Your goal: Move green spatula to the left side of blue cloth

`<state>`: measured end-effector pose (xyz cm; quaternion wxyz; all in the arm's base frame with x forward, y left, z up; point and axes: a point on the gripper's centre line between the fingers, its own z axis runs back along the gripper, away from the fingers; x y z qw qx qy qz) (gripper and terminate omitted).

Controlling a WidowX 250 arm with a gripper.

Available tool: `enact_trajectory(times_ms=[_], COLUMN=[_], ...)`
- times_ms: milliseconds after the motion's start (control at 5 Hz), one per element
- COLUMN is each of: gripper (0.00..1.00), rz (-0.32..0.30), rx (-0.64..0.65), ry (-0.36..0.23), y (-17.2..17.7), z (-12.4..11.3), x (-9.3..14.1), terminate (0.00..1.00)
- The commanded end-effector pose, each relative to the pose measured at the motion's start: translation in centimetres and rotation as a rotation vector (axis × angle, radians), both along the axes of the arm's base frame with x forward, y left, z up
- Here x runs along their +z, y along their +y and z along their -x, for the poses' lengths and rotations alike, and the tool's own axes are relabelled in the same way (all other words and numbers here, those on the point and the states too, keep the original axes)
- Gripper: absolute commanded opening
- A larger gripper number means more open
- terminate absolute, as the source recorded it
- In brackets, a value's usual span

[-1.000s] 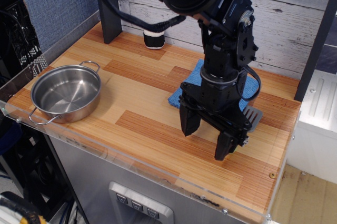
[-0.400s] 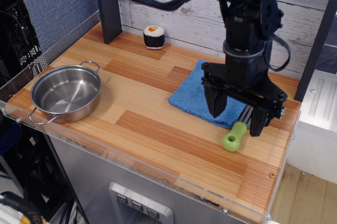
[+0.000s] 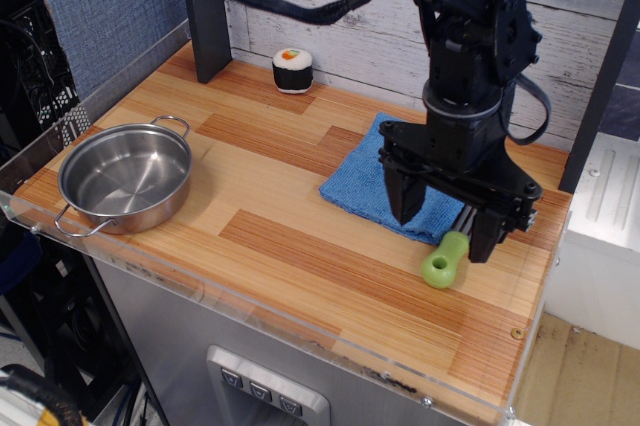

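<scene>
The gripper (image 3: 444, 220) hung over the right part of the wooden table (image 3: 300, 246), its two black fingers (image 3: 402, 194) spread apart and grasping nothing. One finger stood over the front right corner of the blue cloth (image 3: 375, 178); the other stood beyond the cloth's right edge, just right of the green spatula's handle. The spatula lay on the table just off the cloth's front right corner, its lime handle pointing toward the table's front edge with the hole at that near end. The blade was mostly hidden behind the gripper, so contact with the cloth could not be judged. The cloth lay flat near the back wall, partly covered by the arm. A steel pot (image 3: 125, 178) sat at the left end, well apart from the cloth. A sushi roll toy (image 3: 292, 70) stood upright at the back, against the plank wall.
</scene>
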<state>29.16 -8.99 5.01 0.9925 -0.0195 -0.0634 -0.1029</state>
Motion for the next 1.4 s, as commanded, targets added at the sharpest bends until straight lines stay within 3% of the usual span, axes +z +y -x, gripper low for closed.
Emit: enact_trajectory(times_ms=[0,400,600,1000,1200], gripper=[1.00,1.00,0.00,0.00,0.00], rz=[-0.081,-0.122,-0.125,-0.115,-0.081], rx=[-0.012,-0.015,-0.011,0.007,0.001], ry=[0.029,0.074,0.061,0.049,0.020], y=[1.4,2.2,2.2,2.3,2.7], z=[1.0,2.0,2.0,1.8,1.5], x=[-3.0,-5.3,-5.4,-5.1,-2.1], terminate=[0.00,0.00,0.00,0.00,0.00])
